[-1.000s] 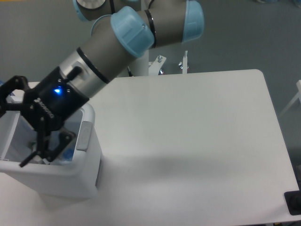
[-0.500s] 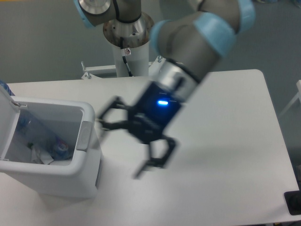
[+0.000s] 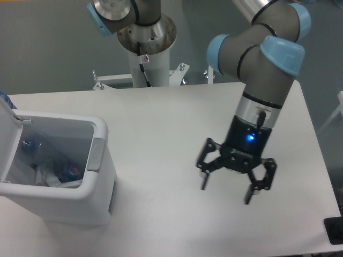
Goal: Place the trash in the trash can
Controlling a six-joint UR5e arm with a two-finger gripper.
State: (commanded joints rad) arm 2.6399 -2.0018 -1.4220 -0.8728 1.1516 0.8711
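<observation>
White plastic walls of the trash can [image 3: 80, 199] stand far off to our gripper's [image 3: 227, 186] right, at the edge of the worktop [image 3: 161, 128], with the lid [image 3: 7, 131] swung up and back. A second ago we had the gripper up above that bin; half a second ago it was sweeping across the middle of the worktop, and now we hang it over the left side, well apart from the can. Its fingers [image 3: 204, 174] are spread wide with nothing between them, pointing down at bare white surface, a blue light glowing on the wrist above. Inside the can, well to the gripper's right, we see the trash: the whitish pouch [image 3: 49, 175] lying crumpled on the bottom, and the bottle [image 3: 73, 172] just beside it, its blue label showing near the front wall. The grey latch tab [image 3: 96, 155] faces the gripper's side.
</observation>
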